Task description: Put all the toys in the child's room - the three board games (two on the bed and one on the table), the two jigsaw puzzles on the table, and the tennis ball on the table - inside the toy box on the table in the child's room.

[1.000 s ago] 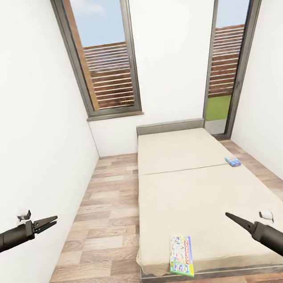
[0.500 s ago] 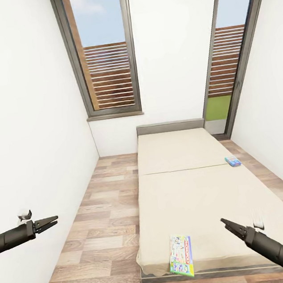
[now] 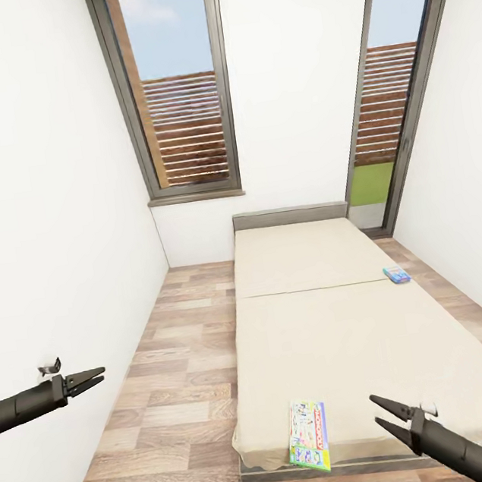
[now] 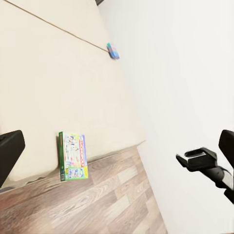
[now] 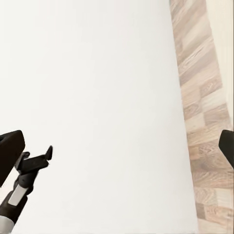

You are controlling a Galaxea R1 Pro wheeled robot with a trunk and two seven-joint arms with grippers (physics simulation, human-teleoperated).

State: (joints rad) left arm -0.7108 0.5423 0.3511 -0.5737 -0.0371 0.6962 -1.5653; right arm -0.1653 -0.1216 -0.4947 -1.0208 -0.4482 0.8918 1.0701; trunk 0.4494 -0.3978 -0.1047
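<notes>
Compared with a second ago, the right tool (image 3: 389, 413) is sitting lower and nearer the Monopoly box (image 3: 308, 434), and its jaws are now spread, released and empty; the left tool (image 3: 88, 380) is hovering by the white wall (image 3: 47, 222), wide open, gripping nothing. Monopoly is overhanging the foot edge of the bed (image 3: 323, 337); the small blue game (image 3: 397, 274) is lying well apart near the bed's right edge. A clumsy nudge is likely to tip the overhanging box onto the floor (image 3: 175, 373). Open floor is running along the bed's left side; the right side looks much tighter.
</notes>
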